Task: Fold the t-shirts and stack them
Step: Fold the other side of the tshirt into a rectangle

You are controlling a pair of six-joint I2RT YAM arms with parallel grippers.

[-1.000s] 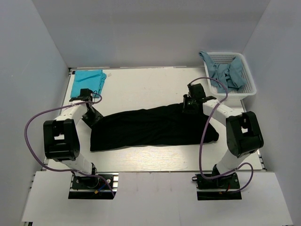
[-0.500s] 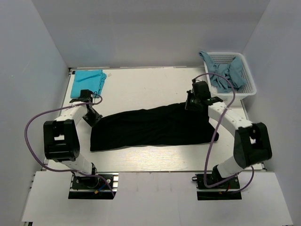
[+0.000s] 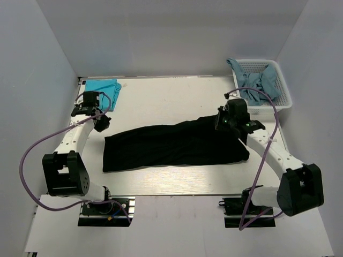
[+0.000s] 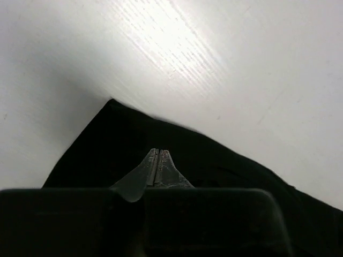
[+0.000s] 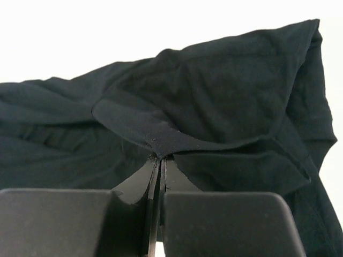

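Pinching black t-shirt [image 5: 225, 91], right claw [image 5: 159, 158]

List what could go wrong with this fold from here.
The right gripper pinches only a small peak of the black t-shirt at its very tip, so the cloth could slip out. The left gripper is shut above the shirt with no cloth visibly caught, so a one-sided pull may drag and bunch it.

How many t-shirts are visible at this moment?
3 at least: the black t-shirt spread mid-table, the teal t-shirt folded at the far left corner, and a greyish-blue bundle in the white basket, which may hide more.
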